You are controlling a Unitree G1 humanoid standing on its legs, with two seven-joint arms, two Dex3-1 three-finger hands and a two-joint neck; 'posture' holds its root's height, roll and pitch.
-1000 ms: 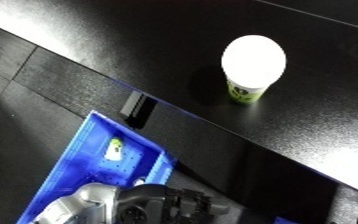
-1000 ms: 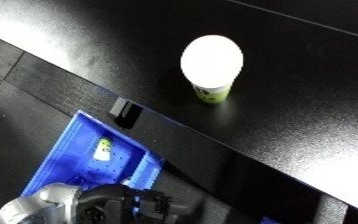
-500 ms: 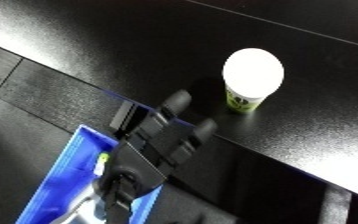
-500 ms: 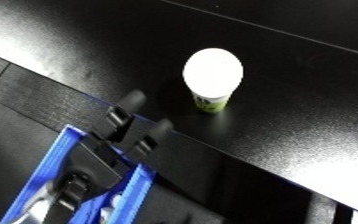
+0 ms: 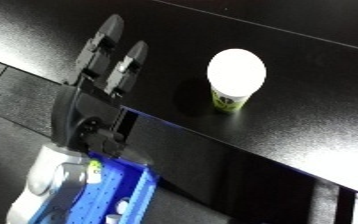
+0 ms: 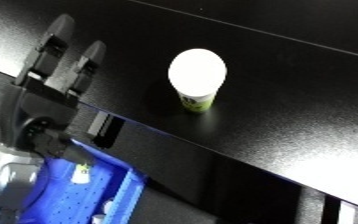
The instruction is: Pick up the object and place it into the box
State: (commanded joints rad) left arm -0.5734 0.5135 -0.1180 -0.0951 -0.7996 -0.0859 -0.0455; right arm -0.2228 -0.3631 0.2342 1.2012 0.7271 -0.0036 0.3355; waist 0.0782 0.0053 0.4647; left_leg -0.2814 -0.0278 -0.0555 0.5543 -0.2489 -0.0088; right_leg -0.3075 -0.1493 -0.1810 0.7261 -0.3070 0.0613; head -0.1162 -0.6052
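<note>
On table: cup (image 5: pixel 234 80) stands upright on the black tabletop (image 5: pixel 318 60), near its front edge.
Cup look: glaring white lid, washed out by light; short yellow-green wall with dark print, unreadable.
Left hand: black hand (image 5: pixel 100 75) above the tabletop, left of the cup and apart from it; fingers (image 5: pixel 106 40) straight, close together, holding nothing.
Right hand: not seen.
Bin: blue bin (image 5: pixel 113 197) below the table edge, small pale items inside.

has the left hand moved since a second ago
Yes. The left hand has risen from beside the blue bin and now reaches over the black table, fingers straight, left of the cup and not touching it.
</note>
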